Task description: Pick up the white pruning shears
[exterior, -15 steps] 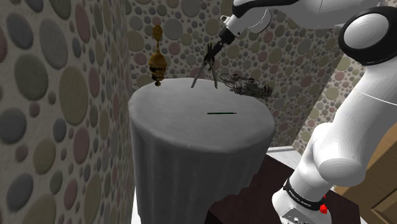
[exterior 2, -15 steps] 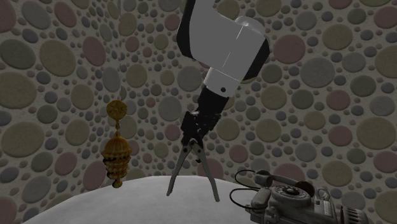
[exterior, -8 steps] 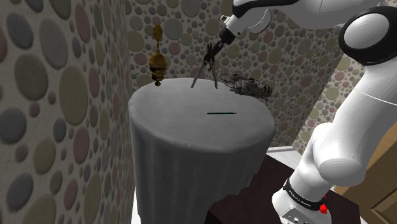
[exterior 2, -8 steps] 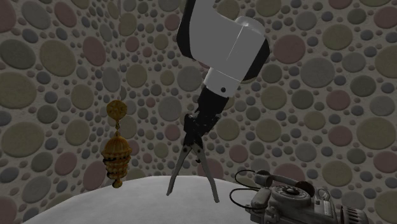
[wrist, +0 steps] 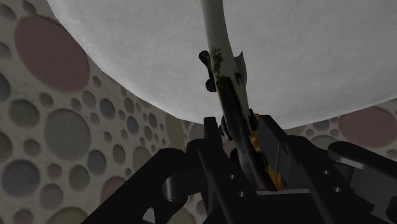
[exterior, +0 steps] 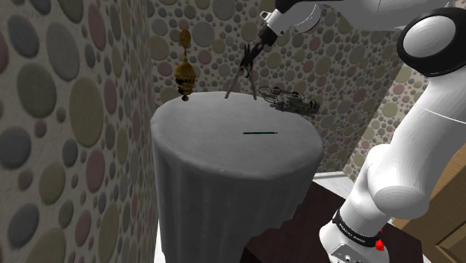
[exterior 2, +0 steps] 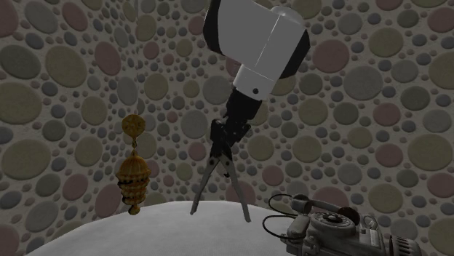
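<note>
Gripper (exterior 2: 222, 138) was clamped on one end of the pruning shears (exterior 2: 218, 183), which hung legs-down with tips just above the table (exterior: 224, 149) at its far edge. Risk: narrow hold (one thin end pinched), so shears could swivel or slip on lifting. No container on the table.

Gripped end of the pruning shears (wrist: 224, 76) out of sight between the fingers (wrist: 213, 159); grey corded device (exterior 2: 320, 231) partly off-frame.
</note>
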You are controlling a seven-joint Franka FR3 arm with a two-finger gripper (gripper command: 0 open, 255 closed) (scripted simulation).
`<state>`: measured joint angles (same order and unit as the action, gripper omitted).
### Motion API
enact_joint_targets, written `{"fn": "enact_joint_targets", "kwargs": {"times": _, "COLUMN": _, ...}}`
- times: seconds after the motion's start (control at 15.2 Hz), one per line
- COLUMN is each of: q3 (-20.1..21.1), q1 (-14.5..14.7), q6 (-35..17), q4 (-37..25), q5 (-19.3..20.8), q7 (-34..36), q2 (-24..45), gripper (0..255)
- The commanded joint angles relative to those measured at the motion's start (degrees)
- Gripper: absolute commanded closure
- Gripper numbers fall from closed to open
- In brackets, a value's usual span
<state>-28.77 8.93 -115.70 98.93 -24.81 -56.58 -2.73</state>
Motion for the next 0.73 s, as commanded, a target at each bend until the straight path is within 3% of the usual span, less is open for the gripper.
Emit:
{"fn": "enact_joint_targets", "kwargs": {"times": 0.0, "q3": -0.1, "q1": -0.1, "q6": 1.7, "q4": -2.1, "q5": 0.1, "q7": 0.5, "q2": 0.4, "gripper": 255}}
{"fn": "enact_joint_targets", "kwargs": {"times": 0.66, "q3": -0.6, "q1": -0.5, "q6": 8.0, "q4": -10.0, "q5": 0.0, "q7": 2.5, "q2": 2.1, "gripper": 255}}
